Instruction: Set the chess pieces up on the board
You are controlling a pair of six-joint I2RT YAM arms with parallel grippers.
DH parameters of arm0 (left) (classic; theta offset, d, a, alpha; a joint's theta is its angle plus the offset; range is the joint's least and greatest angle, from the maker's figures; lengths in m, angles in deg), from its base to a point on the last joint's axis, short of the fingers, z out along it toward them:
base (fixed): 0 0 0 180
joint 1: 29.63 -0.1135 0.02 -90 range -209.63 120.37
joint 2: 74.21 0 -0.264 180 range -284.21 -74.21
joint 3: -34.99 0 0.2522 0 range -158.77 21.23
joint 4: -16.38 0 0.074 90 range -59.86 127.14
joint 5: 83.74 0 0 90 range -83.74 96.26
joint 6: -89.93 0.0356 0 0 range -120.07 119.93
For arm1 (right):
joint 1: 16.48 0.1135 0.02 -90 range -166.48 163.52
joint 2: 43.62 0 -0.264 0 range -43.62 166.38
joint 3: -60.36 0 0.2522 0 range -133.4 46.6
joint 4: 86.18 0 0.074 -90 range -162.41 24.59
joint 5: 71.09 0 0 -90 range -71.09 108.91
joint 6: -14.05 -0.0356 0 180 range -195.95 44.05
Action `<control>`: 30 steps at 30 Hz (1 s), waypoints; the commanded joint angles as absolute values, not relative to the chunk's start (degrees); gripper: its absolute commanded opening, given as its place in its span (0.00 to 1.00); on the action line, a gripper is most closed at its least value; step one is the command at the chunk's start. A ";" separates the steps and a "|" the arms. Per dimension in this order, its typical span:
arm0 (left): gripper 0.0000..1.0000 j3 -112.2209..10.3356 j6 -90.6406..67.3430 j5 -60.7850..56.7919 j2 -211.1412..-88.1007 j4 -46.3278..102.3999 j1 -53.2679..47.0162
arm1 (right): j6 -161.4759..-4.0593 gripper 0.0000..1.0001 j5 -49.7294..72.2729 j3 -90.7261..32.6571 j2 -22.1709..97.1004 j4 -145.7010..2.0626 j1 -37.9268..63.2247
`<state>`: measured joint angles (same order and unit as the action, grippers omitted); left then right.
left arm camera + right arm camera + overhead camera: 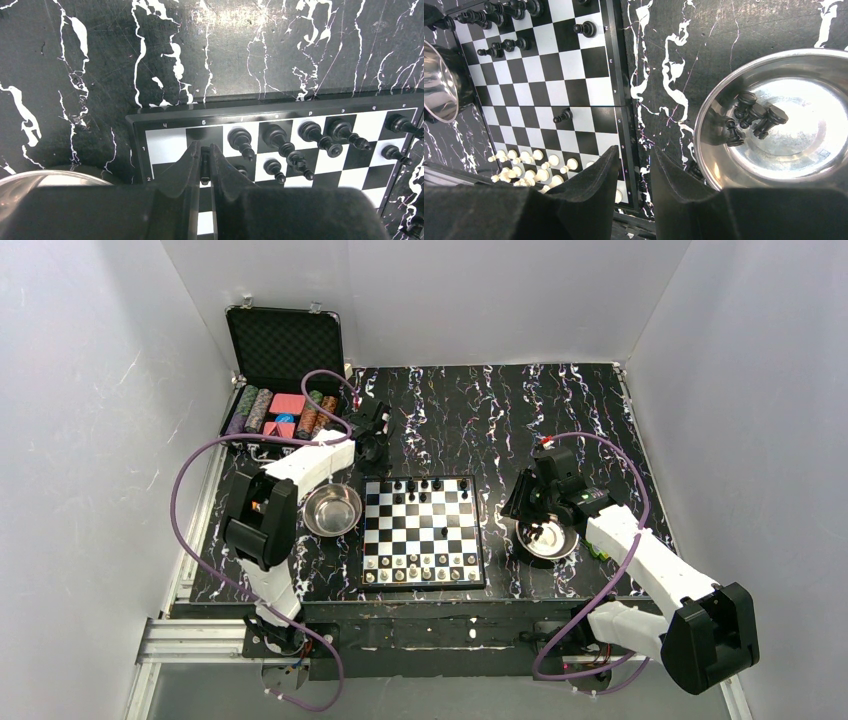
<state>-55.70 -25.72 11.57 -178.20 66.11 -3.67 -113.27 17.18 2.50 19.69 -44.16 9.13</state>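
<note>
The board (425,535) lies mid-table, with black chess pieces (430,485) on its far rows and white ones (420,568) on the near rows. My left gripper (204,148) hangs over the board's (165,145) far-left corner, shut on a small black piece (205,167) lying lengthwise between the fingers. Several black pieces (277,137) stand just right of it. My right gripper (635,152) is open and holds nothing, above the table strip between the board's (574,65) right edge and a steel bowl (724,165) holding several black pieces (754,117). A lone black pawn (563,116) stands mid-board.
A second steel bowl (332,510) sits left of the board, under the left arm. An open black case (285,350) with poker chips (285,412) stands at the back left. White walls enclose the table on three sides.
</note>
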 commanded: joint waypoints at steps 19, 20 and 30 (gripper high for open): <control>0.13 -53.84 -25.85 10.76 -180.48 62.59 -3.83 | -113.34 0.37 16.89 2.57 18.85 -44.38 8.92; 0.15 -53.83 -25.83 10.75 -180.55 62.56 -3.84 | -113.39 0.37 16.89 2.57 18.86 -44.32 8.92; 0.20 -54.31 -26.16 9.84 -180.72 62.24 -3.79 | -113.38 0.37 16.85 2.65 18.81 -44.37 8.92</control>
